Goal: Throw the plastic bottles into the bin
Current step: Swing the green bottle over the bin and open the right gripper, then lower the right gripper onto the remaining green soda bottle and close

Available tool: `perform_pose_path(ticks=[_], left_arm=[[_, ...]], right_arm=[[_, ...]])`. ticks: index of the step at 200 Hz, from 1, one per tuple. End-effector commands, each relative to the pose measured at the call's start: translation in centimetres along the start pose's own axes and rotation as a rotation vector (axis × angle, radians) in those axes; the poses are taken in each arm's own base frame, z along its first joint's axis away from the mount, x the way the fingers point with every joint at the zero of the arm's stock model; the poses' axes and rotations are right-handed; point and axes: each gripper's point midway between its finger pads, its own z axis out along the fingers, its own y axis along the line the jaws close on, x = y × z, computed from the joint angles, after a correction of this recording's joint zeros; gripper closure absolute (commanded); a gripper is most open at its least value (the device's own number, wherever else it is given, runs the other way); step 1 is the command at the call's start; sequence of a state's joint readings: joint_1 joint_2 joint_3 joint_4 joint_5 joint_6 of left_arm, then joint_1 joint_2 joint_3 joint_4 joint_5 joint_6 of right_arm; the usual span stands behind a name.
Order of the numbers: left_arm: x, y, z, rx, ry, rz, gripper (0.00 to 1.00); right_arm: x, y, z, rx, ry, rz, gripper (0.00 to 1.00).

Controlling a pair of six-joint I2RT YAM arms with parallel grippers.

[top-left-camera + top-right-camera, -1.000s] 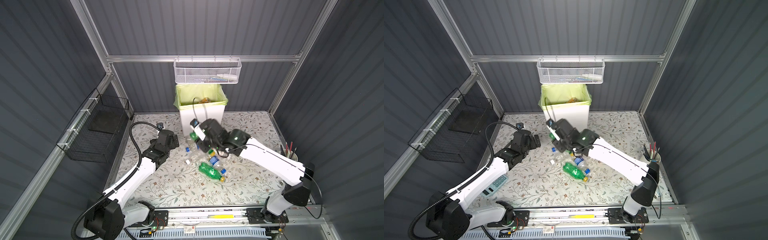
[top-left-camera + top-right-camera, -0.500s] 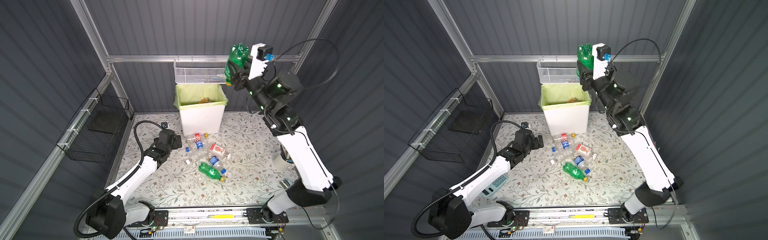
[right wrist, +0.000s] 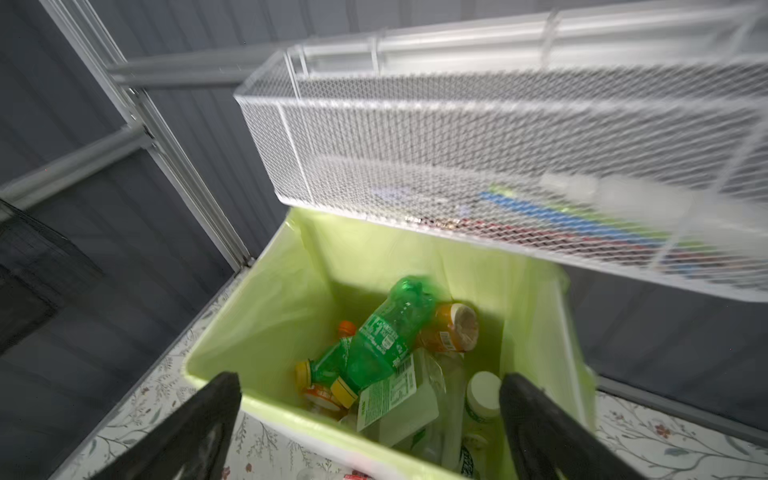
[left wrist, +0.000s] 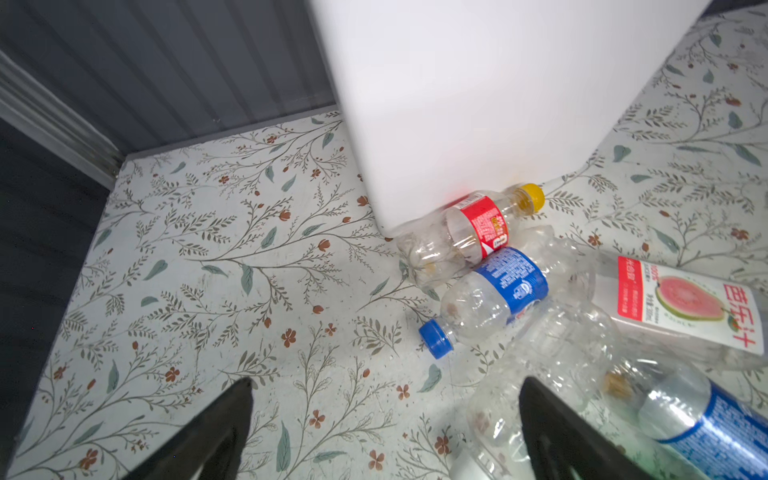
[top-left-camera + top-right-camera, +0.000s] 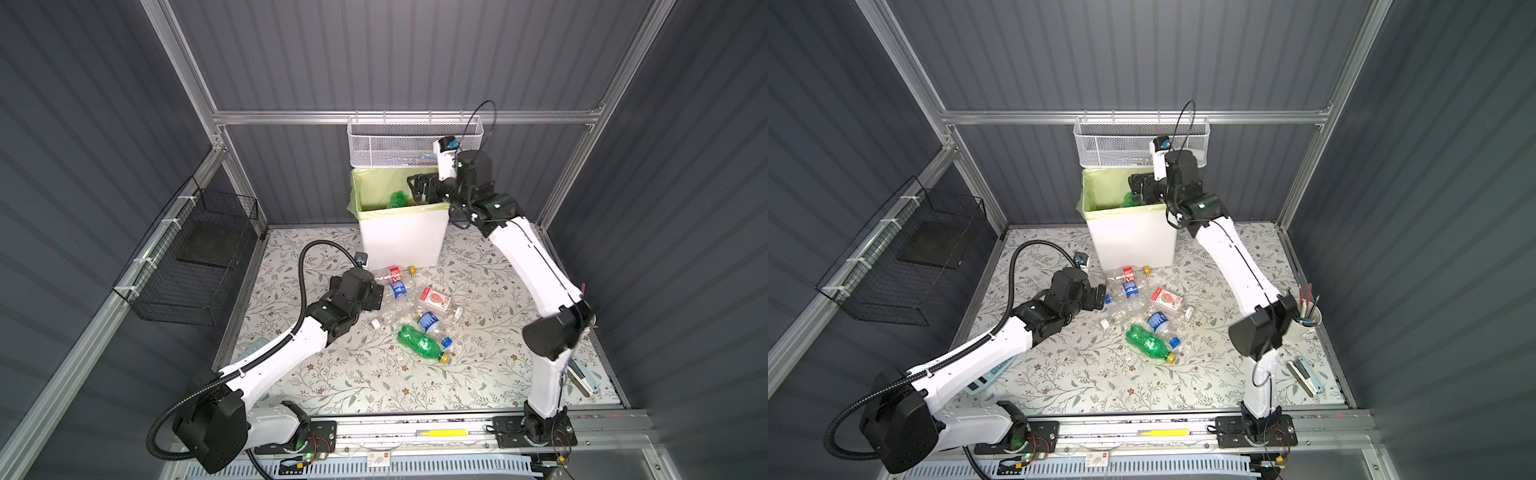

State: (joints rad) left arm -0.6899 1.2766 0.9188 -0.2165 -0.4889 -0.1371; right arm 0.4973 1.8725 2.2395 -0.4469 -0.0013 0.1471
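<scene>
Green bottle (image 3: 386,332) is lying in the bin (image 5: 399,245); right gripper (image 3: 370,380) and left gripper (image 4: 384,386) are gaping empty, several plastic bottles (image 5: 399,291) awaiting pickup.

Dark grey ribbed walls (image 5: 415,54) close in the far, left and right sides, framed by aluminium posts (image 5: 178,54) and a far crossbar (image 5: 291,117). The table (image 5: 353,382) wears a pale covering printed with leafy sprigs and small brown flowers. A white mesh basket (image 5: 390,145) hangs from the crossbar; a black wire basket (image 5: 187,291) hangs on the left wall.
</scene>
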Motion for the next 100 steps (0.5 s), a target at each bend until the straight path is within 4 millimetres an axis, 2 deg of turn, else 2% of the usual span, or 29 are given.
perform_pose_path(ticks=[1,26,43,73,100], left_arm=[[-1.4,-1.1,-1.1,0.026,-0.047,0.160,0.00],[-1.2,-3.5,-1.4,0.073,-0.029,0.313,0.00],[-0.9,-3.7,-1.2,0.057,-0.009,0.334,0.00],[-1.0,-2.6,-1.2,-0.009,-0.016,0.258,0.00],[-1.2,-1.7,-1.1,-0.056,-0.055,0.191,0.00]], right_arm=[[-8.9,-0.1,-8.0,0.038,-0.277,-0.025,0.01],[-6.0,-1.4,-8.8,0.086,-0.212,-0.052,0.01],[-2.6,-2.0,-9.0,0.097,-0.138,-0.075,0.01],[5.1,-2.8,-10.0,0.105,-0.003,-0.043,0.01],[13.1,-1.5,-10.6,0.095,0.126,-0.076,0.01]])
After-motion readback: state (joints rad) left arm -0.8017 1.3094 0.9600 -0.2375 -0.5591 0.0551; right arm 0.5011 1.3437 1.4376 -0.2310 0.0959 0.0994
